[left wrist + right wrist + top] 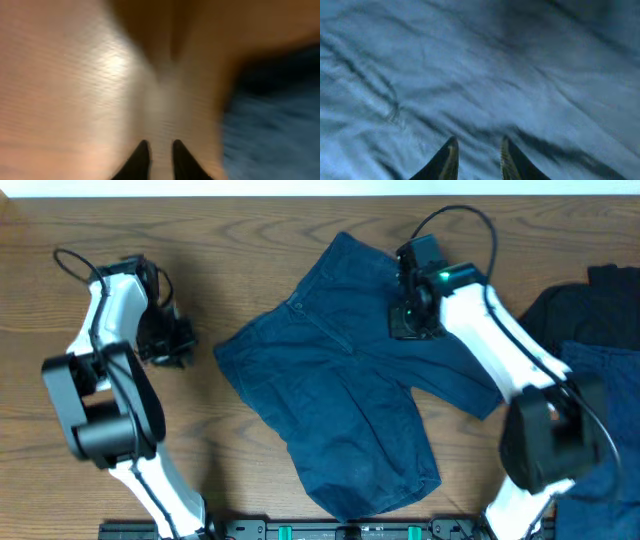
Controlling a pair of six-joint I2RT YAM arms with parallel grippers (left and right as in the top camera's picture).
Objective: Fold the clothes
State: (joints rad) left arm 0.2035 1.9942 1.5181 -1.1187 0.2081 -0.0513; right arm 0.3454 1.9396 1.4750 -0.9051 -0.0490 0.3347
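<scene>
The pair of dark blue denim shorts (340, 390) lies spread flat in the middle of the brown wooden table (250, 240), with the waistband toward the far left, one leg toward the robot and the other to the right.

The right gripper (410, 320) is above the far right part of the shorts, over the right-hand leg. In the right wrist view its two fingers (451, 155) stand apart over the wrinkled blue cloth and nothing is between them.

The left gripper (170, 345) is to the left of the shorts, over bare wood and not touching them. The left wrist view is very blurred. Its fingers (142, 157) show only a narrow gap with wood behind it, and they pinch nothing.

To the right of the shorts, well apart, lies a heap of dark clothes (590, 310).
</scene>
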